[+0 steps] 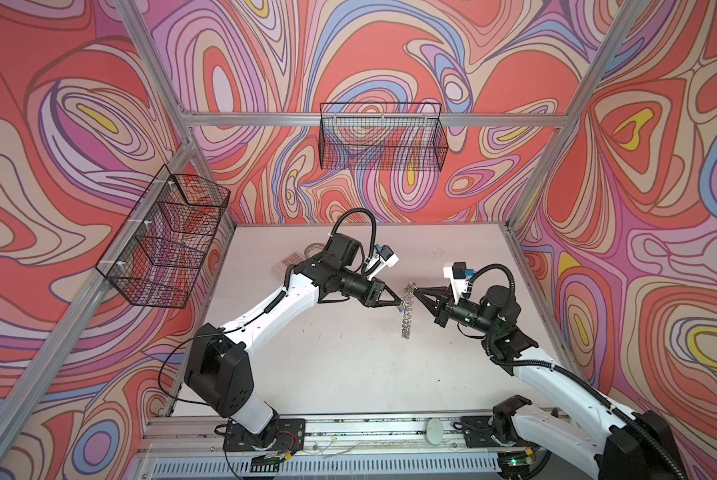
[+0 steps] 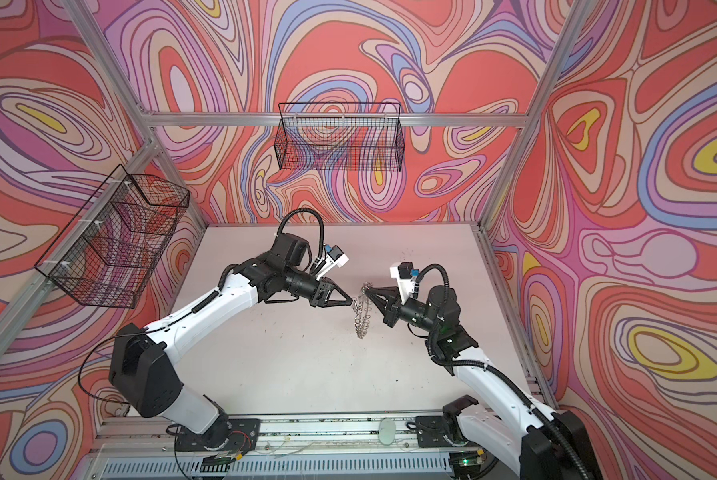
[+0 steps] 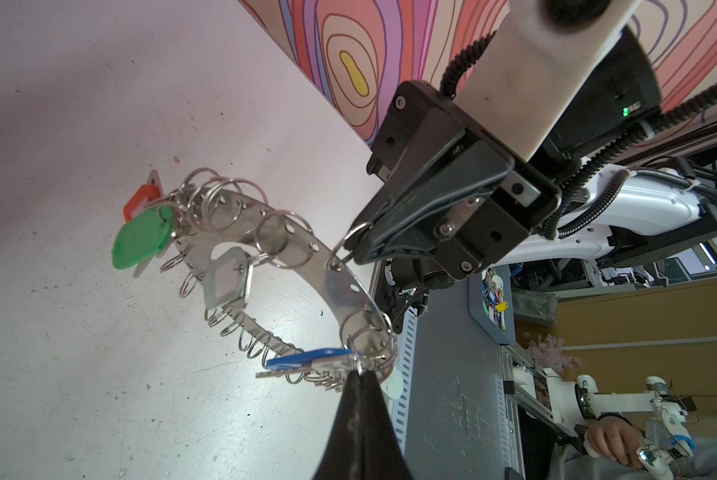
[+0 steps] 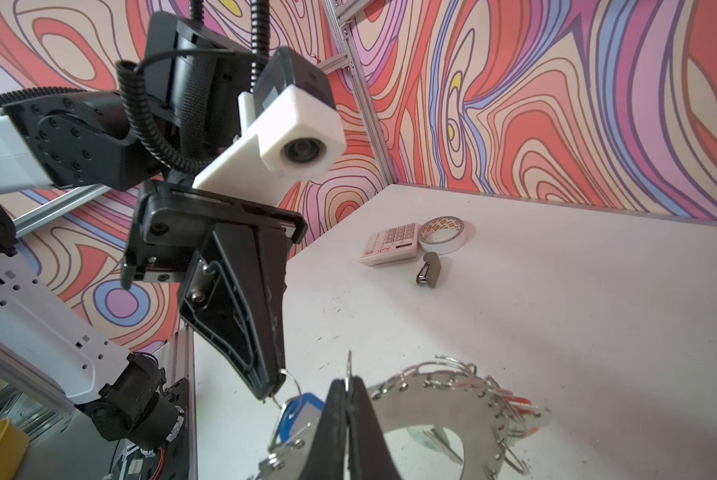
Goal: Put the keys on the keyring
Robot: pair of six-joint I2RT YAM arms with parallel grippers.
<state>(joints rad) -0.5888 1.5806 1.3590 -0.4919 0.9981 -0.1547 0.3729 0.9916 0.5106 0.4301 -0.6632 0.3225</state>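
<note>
The keyring (image 3: 340,291), a flat grey metal disc fringed with wire loops, is held up between both grippers and appears edge-on in both top views (image 1: 406,311) (image 2: 363,313). My left gripper (image 3: 361,372) is shut on a rim loop beside the blue-tagged key (image 3: 306,359). My right gripper (image 4: 348,380) is shut on another rim loop. The two gripper tips are close together in a top view, left gripper (image 1: 400,305) and right gripper (image 1: 415,291). Keys with a red-orange tag (image 3: 140,201), a green tag (image 3: 140,243) and a pale mint tag (image 3: 225,280) hang from the ring.
A calculator (image 4: 390,245), a tape roll (image 4: 442,232) and a small stapler (image 4: 429,270) lie at the table's far left, behind the left arm. Wire baskets hang on the back wall (image 1: 383,137) and the left wall (image 1: 165,241). A pale oval piece (image 1: 434,432) rests on the front rail.
</note>
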